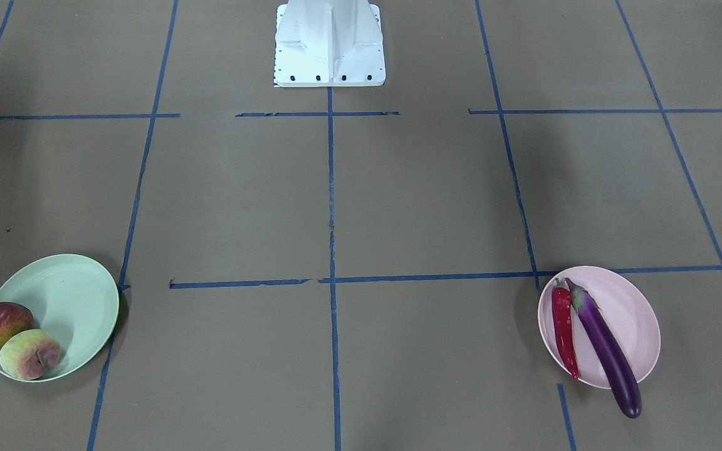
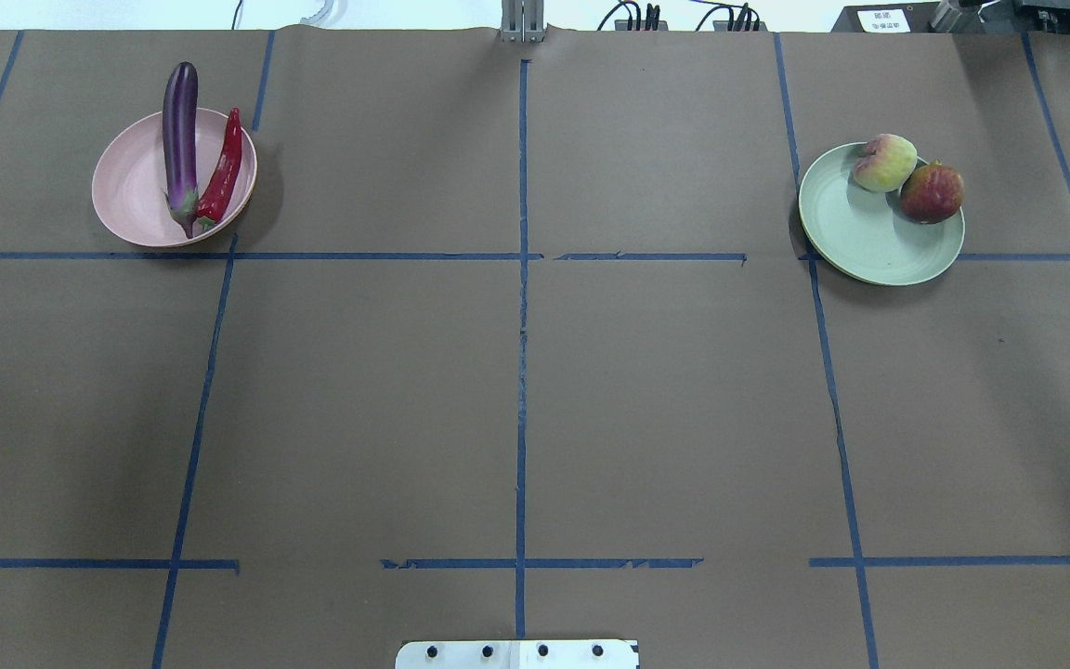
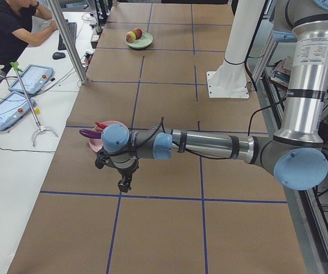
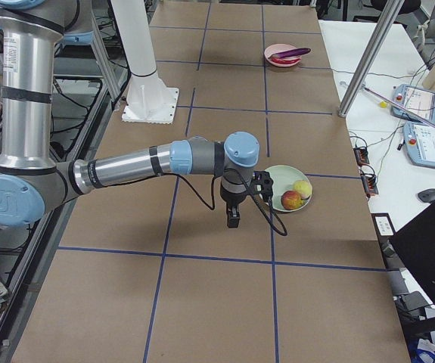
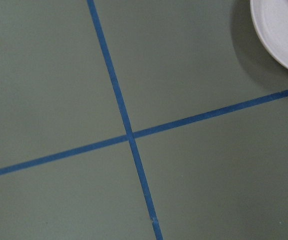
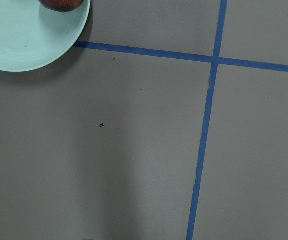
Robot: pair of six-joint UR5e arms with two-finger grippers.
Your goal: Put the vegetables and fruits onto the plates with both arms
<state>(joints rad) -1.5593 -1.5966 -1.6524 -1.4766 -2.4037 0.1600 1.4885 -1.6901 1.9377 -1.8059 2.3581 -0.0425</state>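
The purple eggplant and red chili pepper lie together on the pink plate. The eggplant's end overhangs the rim. The peach and pomegranate sit at the edge of the mint green plate. My left gripper shows only in the exterior left view. It hangs above the table beside the pink plate, and I cannot tell if it is open. My right gripper shows only in the exterior right view, beside the mint plate, and its state is also unclear.
The white robot base stands at the table's middle edge. Blue tape lines cross the brown table. A metal pole stands at the operators' side. An operator sits at the side table with tablets.
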